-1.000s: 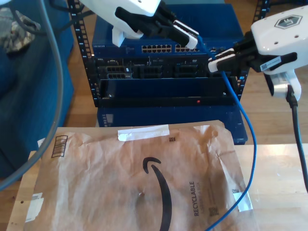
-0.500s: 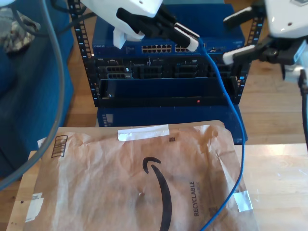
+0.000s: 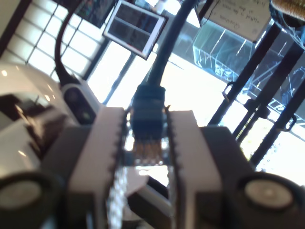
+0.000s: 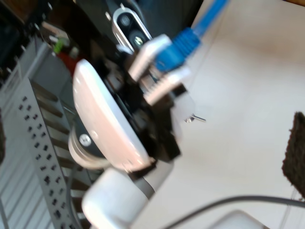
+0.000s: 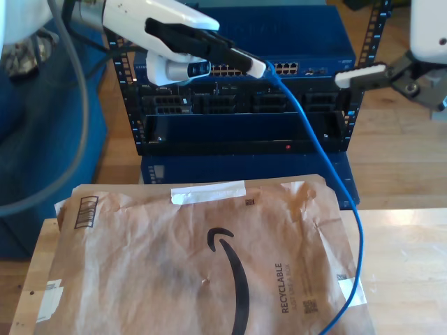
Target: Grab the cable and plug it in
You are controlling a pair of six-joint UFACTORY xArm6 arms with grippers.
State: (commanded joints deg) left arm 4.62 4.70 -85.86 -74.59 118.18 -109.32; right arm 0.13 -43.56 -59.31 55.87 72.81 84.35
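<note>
Firmly, my first end effector (image 3: 145,143) clamps the thin bright-blue cable (image 3: 166,50) by its plug (image 3: 147,112)

Brown paper mailer (image 5: 202,258), creased, lying flat on a pale wooden surface (image 5: 408,258) and covering most of it in the exterior view. Black curved arrow logo at the middle, "RECYCLABLE" printed beside it, a barcode label (image 5: 87,211) near the exterior view's left edge. White tape strip (image 5: 208,192) along the far edge. Behind the surface, a black equipment rack (image 5: 241,105) with perforated uprights, holding a blue network switch (image 5: 279,49) with a row of ports. Small red light (image 5: 288,147) low on the rack front. Wooden floor (image 5: 398,153) past it.
</note>
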